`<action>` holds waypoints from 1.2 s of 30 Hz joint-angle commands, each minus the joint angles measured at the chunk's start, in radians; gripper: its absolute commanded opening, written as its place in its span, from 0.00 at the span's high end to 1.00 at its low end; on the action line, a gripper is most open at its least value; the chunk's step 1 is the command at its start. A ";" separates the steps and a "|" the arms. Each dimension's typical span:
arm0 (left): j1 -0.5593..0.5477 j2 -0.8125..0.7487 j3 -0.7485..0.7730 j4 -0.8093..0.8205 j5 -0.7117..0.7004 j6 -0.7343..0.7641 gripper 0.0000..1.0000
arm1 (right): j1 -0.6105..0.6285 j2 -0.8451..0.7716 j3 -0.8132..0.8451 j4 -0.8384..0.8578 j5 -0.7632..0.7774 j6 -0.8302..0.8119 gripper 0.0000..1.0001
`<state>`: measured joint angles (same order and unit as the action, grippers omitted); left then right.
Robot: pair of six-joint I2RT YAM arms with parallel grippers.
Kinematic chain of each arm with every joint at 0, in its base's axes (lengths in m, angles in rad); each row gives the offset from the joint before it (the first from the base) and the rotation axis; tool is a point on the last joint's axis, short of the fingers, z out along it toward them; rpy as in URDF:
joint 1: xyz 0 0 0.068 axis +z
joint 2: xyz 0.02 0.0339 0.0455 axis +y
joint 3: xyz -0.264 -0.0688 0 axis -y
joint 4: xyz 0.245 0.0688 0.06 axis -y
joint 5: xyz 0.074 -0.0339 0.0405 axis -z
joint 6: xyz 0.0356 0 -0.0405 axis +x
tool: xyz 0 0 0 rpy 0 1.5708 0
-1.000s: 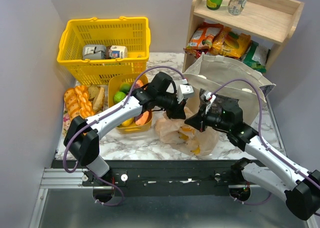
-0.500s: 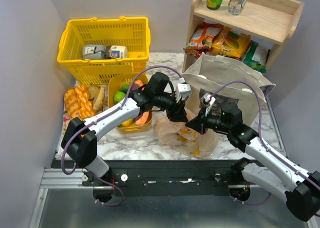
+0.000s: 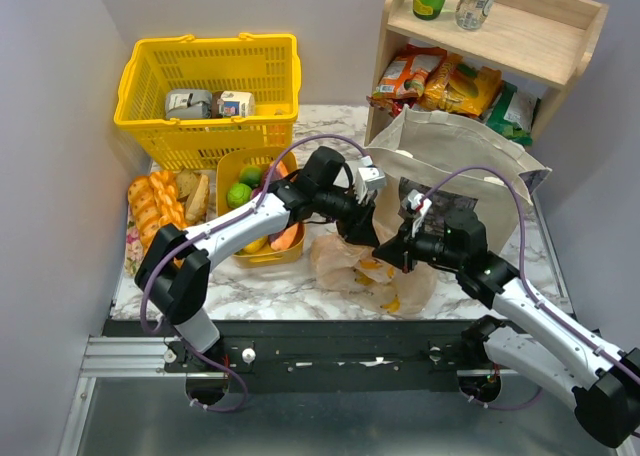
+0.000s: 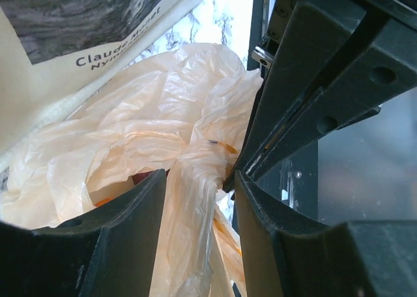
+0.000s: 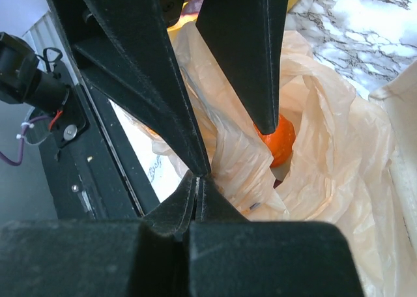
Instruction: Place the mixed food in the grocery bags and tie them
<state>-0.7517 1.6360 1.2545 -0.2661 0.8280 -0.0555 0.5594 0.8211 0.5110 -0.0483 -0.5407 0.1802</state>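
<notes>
The peach plastic bag (image 3: pixel 388 278) lies crumpled on the marble in front of the beige canvas tote (image 3: pixel 450 151). My left gripper (image 3: pixel 367 236) hovers over the bag's top, open, its fingers astride a twisted strand of plastic (image 4: pixel 195 206) without squeezing it. My right gripper (image 3: pixel 384 249) meets it tip to tip and is shut, pinching a gathered fold of the bag (image 5: pixel 234 160) at its tips (image 5: pixel 197 178). An orange (image 5: pixel 281 139) shows inside the bag. More fruit, including limes (image 3: pixel 239 193) and a red-brown slice (image 3: pixel 287 238), sits in the yellow bowl (image 3: pixel 262 255) to the left.
A yellow shopping basket (image 3: pixel 210 86) stands at the back left, and braided bread (image 3: pixel 155 206) lies on a tray beside the bowl. The wooden shelf (image 3: pixel 500 36) at the back right holds snack packets (image 3: pixel 445 81) and bottles. The tote's print (image 4: pixel 78 10) is close above the bag.
My left gripper has opened and let go of the bag's strand, staying around it. My right gripper stayed shut and shifted slightly toward the front and down; the bag settled lower.
</notes>
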 commanded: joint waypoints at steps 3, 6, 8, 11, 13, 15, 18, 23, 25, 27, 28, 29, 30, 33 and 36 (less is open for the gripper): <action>-0.005 0.022 0.016 0.005 0.063 -0.032 0.58 | 0.013 -0.011 -0.005 0.007 0.004 -0.028 0.99; -0.005 0.021 0.000 0.004 0.083 -0.029 0.78 | 0.013 -0.014 -0.002 0.002 0.015 -0.031 0.99; -0.006 0.016 -0.006 0.001 0.085 -0.026 0.91 | 0.013 -0.019 -0.002 -0.002 0.025 -0.035 0.99; -0.005 0.007 -0.010 -0.002 0.103 -0.018 1.00 | 0.013 -0.022 -0.002 -0.007 0.031 -0.033 0.99; -0.005 -0.005 -0.017 0.004 0.114 -0.017 1.00 | 0.013 -0.023 0.006 -0.016 0.033 -0.030 0.97; -0.005 -0.027 -0.024 0.013 0.117 -0.012 1.00 | 0.013 -0.030 0.015 -0.027 0.024 -0.025 0.86; -0.006 -0.051 -0.024 -0.005 0.114 0.023 1.00 | 0.011 -0.049 0.052 -0.057 0.021 -0.007 0.48; -0.005 -0.093 -0.036 -0.038 0.112 0.106 1.00 | 0.010 -0.085 0.197 -0.174 0.073 0.002 0.08; -0.005 -0.116 -0.047 -0.056 0.108 0.128 1.00 | -0.004 -0.073 0.231 -0.199 0.065 -0.010 0.02; -0.005 -0.130 -0.059 -0.067 0.106 0.155 1.00 | -0.019 -0.037 0.260 -0.208 0.053 -0.033 0.02; -0.005 -0.146 -0.066 -0.070 0.108 0.160 1.00 | -0.042 -0.024 0.264 -0.214 0.054 -0.044 0.03; -0.005 -0.154 -0.069 -0.068 0.102 0.166 1.00 | -0.055 0.002 0.268 -0.214 0.051 -0.054 0.04; -0.006 -0.162 -0.081 -0.070 0.097 0.169 1.00 | -0.068 0.013 0.273 -0.214 0.012 -0.080 0.08; -0.006 -0.189 -0.090 -0.077 0.068 0.187 1.00 | -0.096 0.053 0.277 -0.213 -0.115 -0.116 0.15; -0.011 -0.212 -0.093 -0.096 0.034 0.212 1.00 | -0.101 0.090 0.270 -0.213 -0.220 -0.153 0.14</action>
<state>-0.7547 1.4723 1.1736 -0.3294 0.9005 0.1005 0.4652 0.8764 0.7773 -0.2184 -0.5816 0.0994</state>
